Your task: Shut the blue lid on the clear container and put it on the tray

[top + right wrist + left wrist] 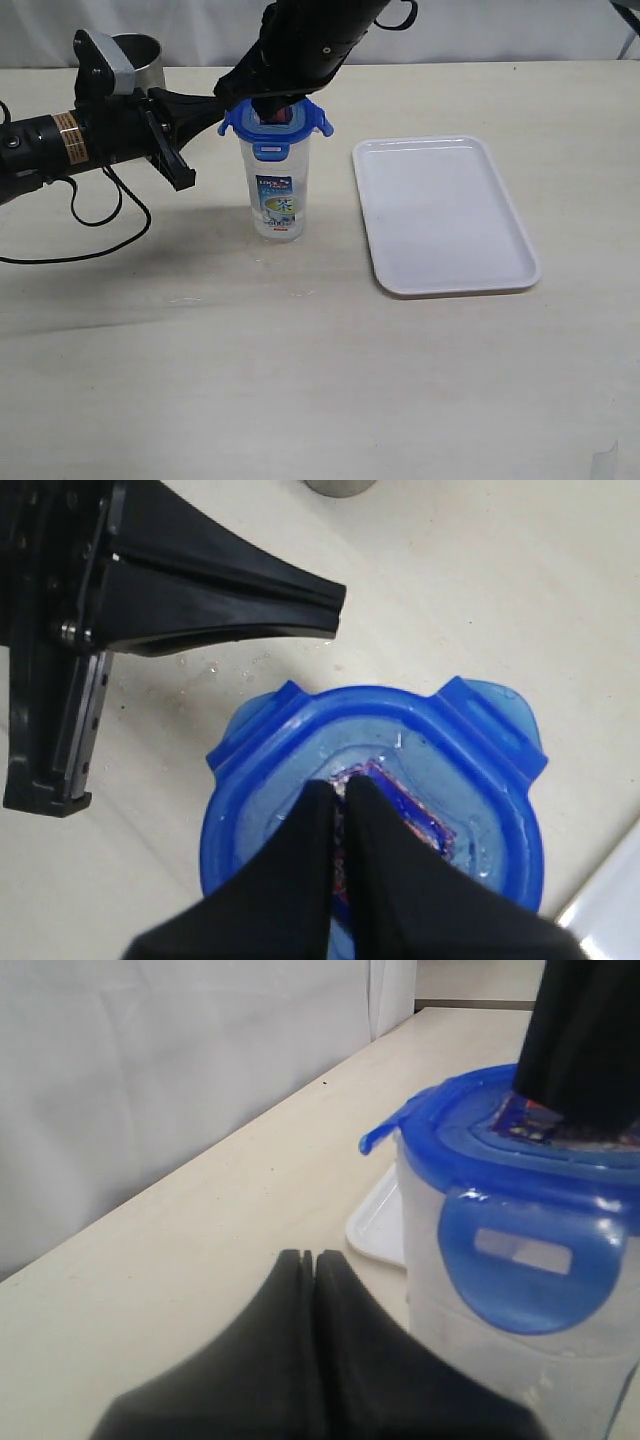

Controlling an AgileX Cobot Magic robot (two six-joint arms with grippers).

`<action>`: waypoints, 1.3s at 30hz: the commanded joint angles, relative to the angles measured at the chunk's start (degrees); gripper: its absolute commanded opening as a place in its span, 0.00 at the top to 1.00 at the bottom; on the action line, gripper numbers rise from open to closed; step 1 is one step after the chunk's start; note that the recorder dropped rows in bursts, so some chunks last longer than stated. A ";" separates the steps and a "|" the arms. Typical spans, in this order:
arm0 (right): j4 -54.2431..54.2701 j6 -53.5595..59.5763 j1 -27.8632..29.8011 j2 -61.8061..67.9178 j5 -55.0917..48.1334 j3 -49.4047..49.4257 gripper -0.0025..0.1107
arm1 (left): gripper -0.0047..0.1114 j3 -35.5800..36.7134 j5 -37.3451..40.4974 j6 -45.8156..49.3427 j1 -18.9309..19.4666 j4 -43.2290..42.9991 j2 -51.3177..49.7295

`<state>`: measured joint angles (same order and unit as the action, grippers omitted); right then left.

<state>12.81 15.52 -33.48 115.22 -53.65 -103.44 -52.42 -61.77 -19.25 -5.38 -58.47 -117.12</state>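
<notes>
You are looking at the clear container [277, 195], a tall, narrow tumbler of see-through plastic, which is standing upright on the pale matte table [300, 390] with its long axis vertical and its printed label facing the exterior camera. The glossy blue lid [312, 122] is sitting on its mouth; the front flap is lying down against the wall while the side flaps are sticking outward. The tray [445, 215], smooth, white and round-cornered, is lying flat just to the right, apart from the container. Your right gripper [340, 785] is reaching down from above, jaws pressed together and gripping nothing, tips resting on the lid's sticker. Your left gripper [222, 106] is stretching in level from the left, also closed and empty, tips near the lid but apart from it. A grey steel cup [140, 55] is standing behind that arm.
</notes>
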 commanded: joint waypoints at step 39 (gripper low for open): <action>1.36 6.59 0.05 -1.28 -0.03 0.26 0.94 | 0.96 -0.34 -3.29 -0.44 0.01 0.08 -0.11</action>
<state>16.82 24.13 -33.48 114.78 -52.79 -103.36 -52.42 -64.52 -19.25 -5.38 -58.47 -117.12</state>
